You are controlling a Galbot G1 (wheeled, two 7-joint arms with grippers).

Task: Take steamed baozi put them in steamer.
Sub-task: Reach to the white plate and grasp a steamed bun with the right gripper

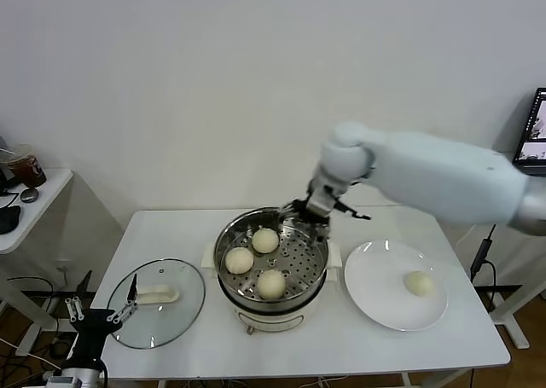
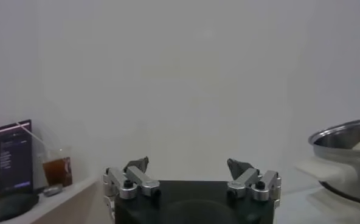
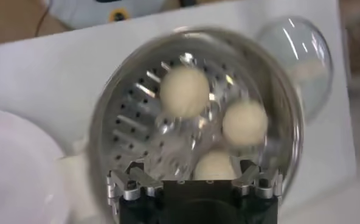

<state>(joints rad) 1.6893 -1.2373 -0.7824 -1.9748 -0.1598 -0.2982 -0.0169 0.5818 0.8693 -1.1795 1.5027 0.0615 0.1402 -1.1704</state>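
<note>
While the right end effector (image 1: 317,211) hangs over the far rim of the steamer (image 1: 229,279), its fingers (image 3: 130,184) are spread wide and grasp nothing; the right wrist view looks straight down between them into the pot. Three steamed baozi lie on the perforated tray inside: one toward the back (image 1: 265,240), one on the robot's left side (image 1: 239,260) and one toward the front (image 1: 271,284). They sit near one another, and whether any touch cannot be told. In the right wrist view the same three buns show as pale rounds, one of them (image 3: 216,167) partly hidden by the end effector's body. A fourth baozi (image 1: 418,283) rests on the white plate (image 1: 374,296), which stands on the bench (image 1: 171,234) just beside the steamer on the robot's right. On the robot's left side of the steamer the glass lid (image 1: 179,311) with its white handle lies flat on the bench. The left end effector (image 1: 98,313) is held high above the near left corner of the bench, close to the lid's edge, its fingers (image 2: 136,164) released and holding nothing. A side table (image 1: 26,213) with a cup of dark drink (image 1: 24,166) stands farther to the left.
</note>
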